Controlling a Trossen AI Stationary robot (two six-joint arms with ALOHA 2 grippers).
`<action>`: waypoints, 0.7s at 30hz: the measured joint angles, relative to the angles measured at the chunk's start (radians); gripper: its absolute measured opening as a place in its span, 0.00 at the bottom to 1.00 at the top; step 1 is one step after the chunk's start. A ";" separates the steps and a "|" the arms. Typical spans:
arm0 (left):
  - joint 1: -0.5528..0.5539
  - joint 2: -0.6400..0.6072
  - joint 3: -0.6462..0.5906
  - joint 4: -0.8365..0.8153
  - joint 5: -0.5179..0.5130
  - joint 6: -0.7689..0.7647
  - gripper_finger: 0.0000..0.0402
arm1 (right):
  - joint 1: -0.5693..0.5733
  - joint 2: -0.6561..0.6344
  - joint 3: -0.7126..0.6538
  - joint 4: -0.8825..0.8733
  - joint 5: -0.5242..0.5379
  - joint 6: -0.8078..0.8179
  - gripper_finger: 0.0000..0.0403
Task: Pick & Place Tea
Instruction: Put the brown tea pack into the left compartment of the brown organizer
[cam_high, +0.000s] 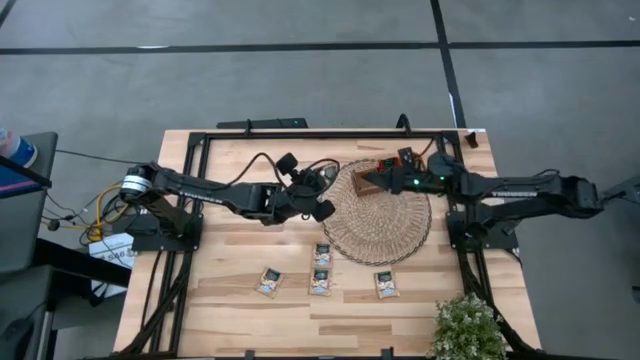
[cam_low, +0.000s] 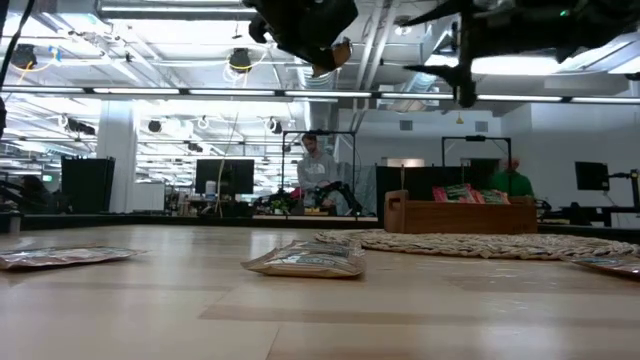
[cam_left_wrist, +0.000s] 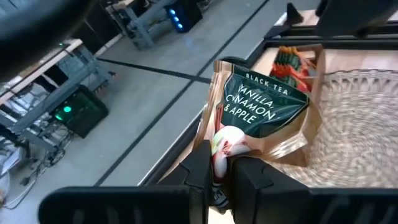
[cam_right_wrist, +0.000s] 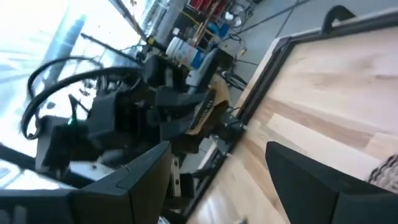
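A light wooden table (cam_high: 230, 300) with a black frame along its edges carries everything here. A round woven mat (cam_high: 385, 220) lies on it toward the right, with a wooden tray (cam_low: 455, 214) resting on the mat's far edge. Four pale tea sachets lie flat on the bare wood in front of the mat (cam_high: 322, 254) (cam_high: 268, 282) (cam_high: 320, 283) (cam_high: 386, 284). A leafy green plant (cam_high: 467, 325) stands at the near right corner.
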 joint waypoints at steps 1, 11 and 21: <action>0.000 0.001 0.000 0.004 -0.004 0.002 0.06 | -0.011 0.022 0.000 0.020 -0.014 0.020 0.63; 0.001 0.018 0.000 0.013 0.003 0.005 0.06 | -0.020 0.259 0.101 0.193 -0.079 0.055 0.63; 0.001 0.023 0.000 -0.020 -0.087 0.024 0.06 | -0.037 0.420 0.235 0.190 -0.142 0.019 0.63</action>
